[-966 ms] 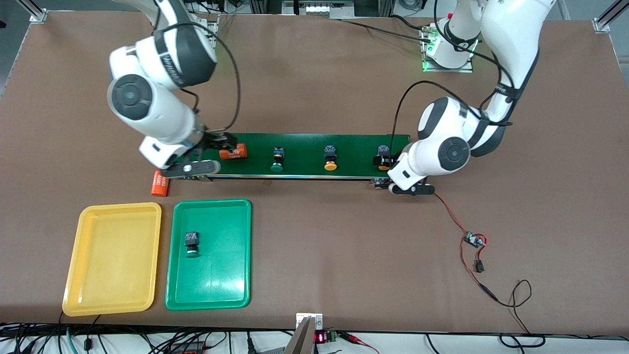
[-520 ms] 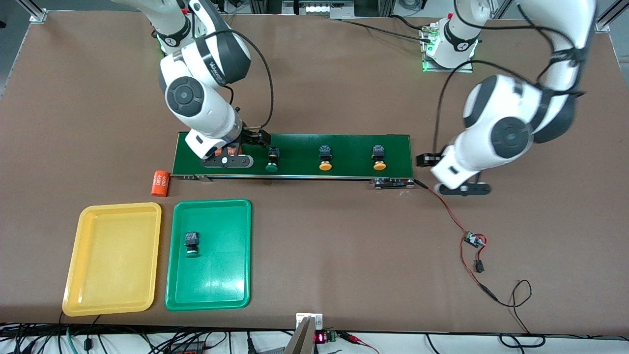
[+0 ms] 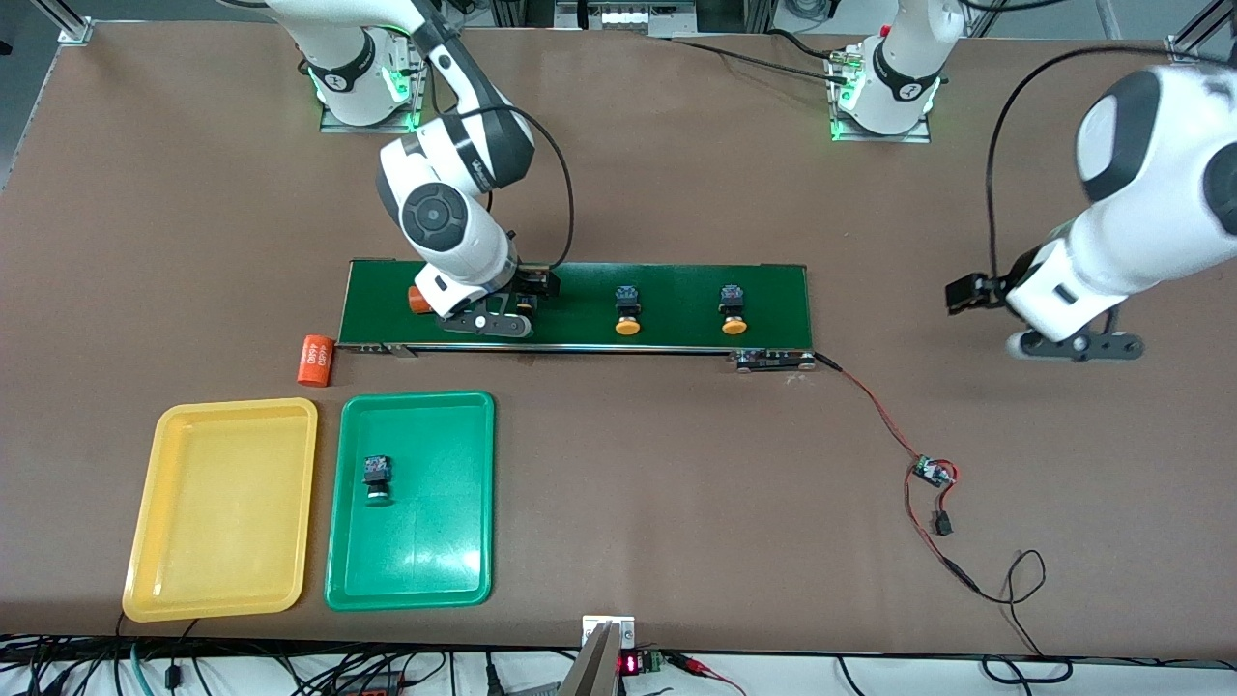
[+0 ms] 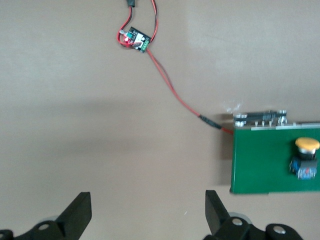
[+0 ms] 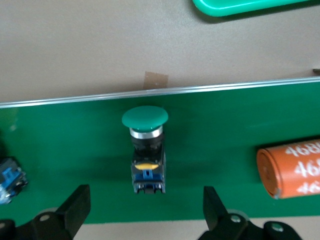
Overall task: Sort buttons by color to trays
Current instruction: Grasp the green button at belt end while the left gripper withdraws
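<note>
A green-capped button [image 5: 145,145] lies on its side on the dark-green conveyor belt [image 3: 676,288]. My right gripper [image 5: 146,198] hangs over it, open, one finger on each side and clear of the button's body. In the front view the right gripper [image 3: 488,319] covers most of that button. Two yellow-capped buttons [image 3: 627,311] [image 3: 733,309] lie farther along the belt toward the left arm's end. Another green button [image 3: 377,480] lies in the green tray [image 3: 435,551]. The yellow tray [image 3: 222,512] beside it holds nothing. My left gripper [image 3: 1073,345] [image 4: 147,200] is open over bare table past the belt's end.
One orange "4680" cylinder [image 5: 292,170] lies on the belt beside the green button, partly hidden by the right arm in the front view. Another orange cylinder [image 3: 314,361] lies on the table off the belt's corner. A small circuit board [image 3: 933,472] with red wires trails from the belt.
My right gripper slid along the belt from the orange cylinder to over the green button. My left arm pulled away from the belt toward the table's end. The buttons drifted slightly toward the right arm's end.
</note>
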`<act>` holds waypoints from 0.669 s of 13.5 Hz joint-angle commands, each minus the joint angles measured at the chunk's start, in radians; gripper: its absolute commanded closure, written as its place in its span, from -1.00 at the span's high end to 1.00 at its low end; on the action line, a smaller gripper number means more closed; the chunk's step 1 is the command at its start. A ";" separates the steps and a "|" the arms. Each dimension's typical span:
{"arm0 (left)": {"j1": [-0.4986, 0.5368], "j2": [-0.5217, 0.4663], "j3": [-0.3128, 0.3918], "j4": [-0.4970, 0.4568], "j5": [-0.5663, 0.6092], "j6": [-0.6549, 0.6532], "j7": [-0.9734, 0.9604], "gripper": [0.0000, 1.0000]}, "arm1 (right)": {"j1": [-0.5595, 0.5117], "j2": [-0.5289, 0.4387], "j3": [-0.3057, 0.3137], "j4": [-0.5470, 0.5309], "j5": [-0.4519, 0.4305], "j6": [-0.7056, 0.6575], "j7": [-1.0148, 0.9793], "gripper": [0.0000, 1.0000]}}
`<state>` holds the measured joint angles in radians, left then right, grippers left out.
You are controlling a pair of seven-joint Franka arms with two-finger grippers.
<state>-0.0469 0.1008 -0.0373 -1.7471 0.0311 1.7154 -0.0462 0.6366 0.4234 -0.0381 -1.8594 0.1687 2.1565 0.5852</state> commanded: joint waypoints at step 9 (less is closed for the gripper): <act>-0.051 -0.029 0.085 0.227 -0.043 -0.208 0.086 1.00 | 0.006 0.055 -0.011 -0.033 -0.049 0.085 0.036 0.14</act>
<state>-0.0875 0.0593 0.0189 -1.5464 0.0409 1.5123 -0.0073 0.6378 0.4914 -0.0486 -1.8770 0.1329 2.2299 0.5886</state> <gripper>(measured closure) 0.000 0.093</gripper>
